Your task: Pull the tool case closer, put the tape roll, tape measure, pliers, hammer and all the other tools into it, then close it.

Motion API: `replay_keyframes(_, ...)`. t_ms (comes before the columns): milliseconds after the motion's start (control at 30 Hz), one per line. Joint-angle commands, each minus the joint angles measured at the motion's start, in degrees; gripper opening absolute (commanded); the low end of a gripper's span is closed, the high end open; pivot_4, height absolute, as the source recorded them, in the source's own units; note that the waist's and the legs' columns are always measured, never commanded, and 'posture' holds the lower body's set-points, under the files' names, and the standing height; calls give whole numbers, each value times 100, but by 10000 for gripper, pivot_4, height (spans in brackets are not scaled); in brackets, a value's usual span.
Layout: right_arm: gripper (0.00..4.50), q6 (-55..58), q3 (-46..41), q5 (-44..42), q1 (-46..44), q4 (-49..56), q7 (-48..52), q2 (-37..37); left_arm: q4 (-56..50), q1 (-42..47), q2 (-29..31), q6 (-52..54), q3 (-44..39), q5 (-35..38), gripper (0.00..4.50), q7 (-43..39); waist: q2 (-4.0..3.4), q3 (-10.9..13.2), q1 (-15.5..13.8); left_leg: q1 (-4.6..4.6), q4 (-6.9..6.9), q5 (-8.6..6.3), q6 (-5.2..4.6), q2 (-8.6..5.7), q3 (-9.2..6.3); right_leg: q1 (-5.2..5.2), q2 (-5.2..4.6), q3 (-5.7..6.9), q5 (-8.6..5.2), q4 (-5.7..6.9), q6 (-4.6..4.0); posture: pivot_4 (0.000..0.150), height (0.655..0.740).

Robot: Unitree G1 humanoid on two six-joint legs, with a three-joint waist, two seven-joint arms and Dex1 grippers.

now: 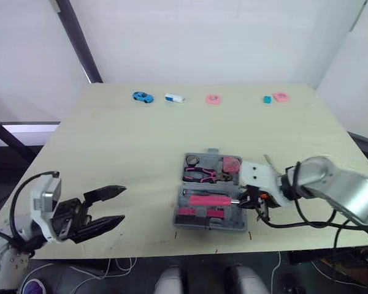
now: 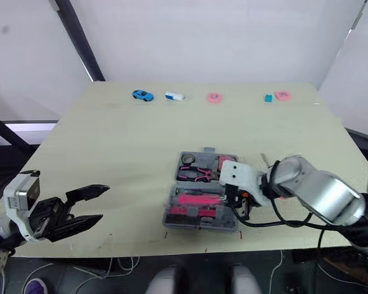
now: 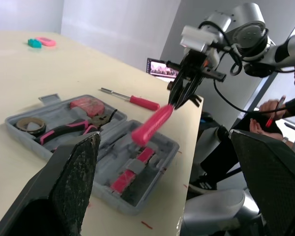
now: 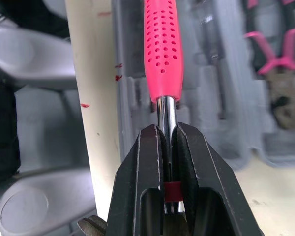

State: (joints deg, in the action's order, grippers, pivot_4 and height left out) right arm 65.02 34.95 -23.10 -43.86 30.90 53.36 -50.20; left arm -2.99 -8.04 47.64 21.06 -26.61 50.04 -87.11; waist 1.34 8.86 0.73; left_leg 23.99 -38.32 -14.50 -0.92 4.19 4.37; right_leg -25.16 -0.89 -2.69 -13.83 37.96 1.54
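The grey tool case (image 1: 179, 224) lies open near the table's front edge. Its far half holds the tape roll (image 1: 191, 160), the pink-handled pliers (image 1: 200, 176) and the pink tape measure (image 1: 231, 164). My right gripper (image 1: 248, 199) is shut on the metal shaft of the hammer (image 1: 207, 200). The hammer's pink handle (image 4: 163, 46) slants down over the case's near half, and its head is hidden behind my fingers (image 4: 150, 147). A red-handled screwdriver (image 3: 135, 101) lies on the table just right of the case. My left gripper (image 1: 113, 205) hangs open at the front left, well away from the case.
Along the far edge sit a blue toy car (image 1: 143, 97), a white and blue piece (image 1: 175, 98), a pink disc (image 1: 213, 98), a teal block (image 1: 267, 98) and a pink piece (image 1: 281, 96). A person's hand (image 3: 271, 105) shows beyond the table's right side.
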Motion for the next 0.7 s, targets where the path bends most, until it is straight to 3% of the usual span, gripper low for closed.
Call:
replay_keyframes(33, 219, -205, 365, 444, -378, -399, 59, 175, -137, 65, 91, 75, -95, 45, 45000, -68, 1, 1, 8, 2, -1, 0, 0, 0, 2, -1, 0, -1, 0, 0, 0, 1500, 7400)
replay_keyframes(700, 219, -423, 1048, 1223, -804, -2016, 174, 1840, -508, 76, 67, 270, -51, -125, 45000, 188, 4, -1, 56, -3, -2, 1, 1, 5, 4, -7, 15, -1, 3, 22, 0, 1500, 7400)
